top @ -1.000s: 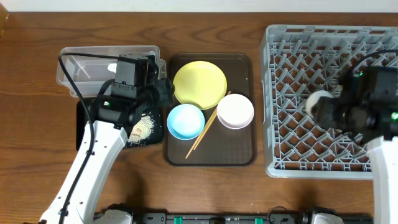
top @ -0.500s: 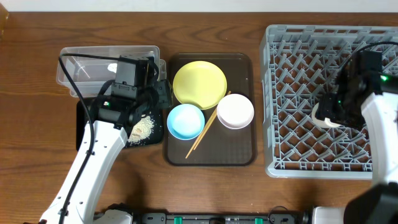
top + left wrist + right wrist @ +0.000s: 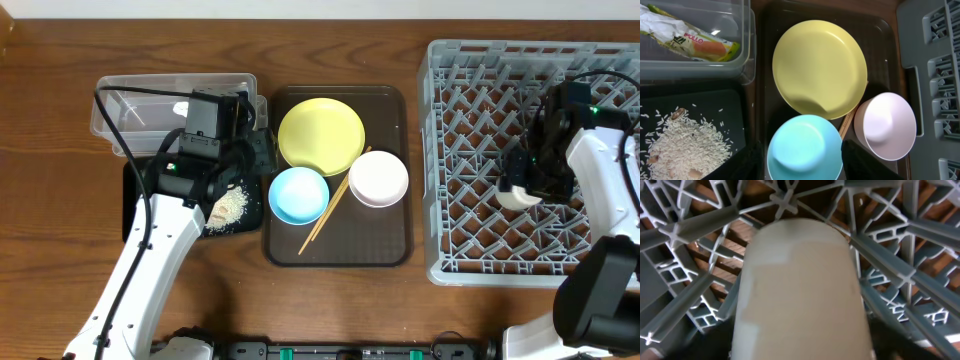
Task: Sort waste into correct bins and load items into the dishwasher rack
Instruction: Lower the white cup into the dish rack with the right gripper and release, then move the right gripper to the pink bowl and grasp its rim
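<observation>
Underneath, brown wooden table [image 3: 60, 60] beneath grey rack [image 3: 500, 46].

A dark brown serving tray [image 3: 372, 238] lies flat near the middle of the counter [image 3: 330, 310], its long sides running from the near edge toward the far edge. It has rounded corners and a low raised rim, and its glossy surface shows faint reflections. From the left wrist, the tray [image 3: 886, 35] looks almost black. The counter is brown wood with its grain running left to right. A pale wall [image 3: 300, 8] runs along its far edge. At the far left corner a small yellowish thing [image 3: 4, 35] is cut off by the frame.
</observation>
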Controlling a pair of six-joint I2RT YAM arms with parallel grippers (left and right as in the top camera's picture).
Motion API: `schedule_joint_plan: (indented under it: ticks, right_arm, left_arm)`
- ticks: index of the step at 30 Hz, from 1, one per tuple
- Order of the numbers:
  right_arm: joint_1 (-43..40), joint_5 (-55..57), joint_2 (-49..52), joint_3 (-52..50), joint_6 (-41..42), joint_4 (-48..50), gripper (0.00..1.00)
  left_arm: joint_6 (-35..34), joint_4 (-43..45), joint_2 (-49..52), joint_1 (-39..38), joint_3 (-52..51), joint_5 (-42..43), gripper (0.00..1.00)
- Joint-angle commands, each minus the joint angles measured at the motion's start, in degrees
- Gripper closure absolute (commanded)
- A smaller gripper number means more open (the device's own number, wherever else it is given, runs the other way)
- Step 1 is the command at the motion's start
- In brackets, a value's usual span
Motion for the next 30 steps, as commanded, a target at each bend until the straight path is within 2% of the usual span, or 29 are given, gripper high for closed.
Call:
schedule_joint_plan:
  ticks: [1,9,13,15,18,21,25,30]
  right_arm:
    - [-1.75,0.39,-0.02,0.92,0.02,0.46,0.01]
    - [-1.33,-2.21,-1.2,3.02,0.0,0.37,0.01]
    - [1.36,-7.74,-3.21,5.99,-2.4,2.97,0.01]
    - [4.0,-11.65,-4.74,6.32,-4.81,6.45,0.02]
    - [9.4,-17.14,-6.05,6.29,-10.27,12.55,0.09]
    - [15.34,-18.05,-5.79,6.12,-15.39,16.96,0.2]
    - [22.53,-17.4,-4.02,5.84,-20.74,19.93,0.25]
    - [28.22,-13.42,0.44,5.84,-23.61,21.24,0.32]
  left_arm:
    - [0.96,-0.26,0.24,0.2,0.17,-0.72,0.47]
    - [1.01,-1.57,0.35,0.2,0.15,-1.18,0.46]
    - [0.5,-4.83,0.63,0.2,-0.31,-7.17,0.46]
    - [-2.16,-7.48,0.7,0.2,-0.5,-11.61,0.46]
    - [-7.3,-11.5,0.7,0.2,-0.66,-18.25,0.46]
    - [-13.88,-15.06,0.7,0.22,-0.7,-24.04,0.46]
    - [-18.69,-16.96,0.7,1.36,-0.7,-24.92,0.46]
    - [-18.78,-16.92,0.7,3.21,-0.7,-24.68,0.45]
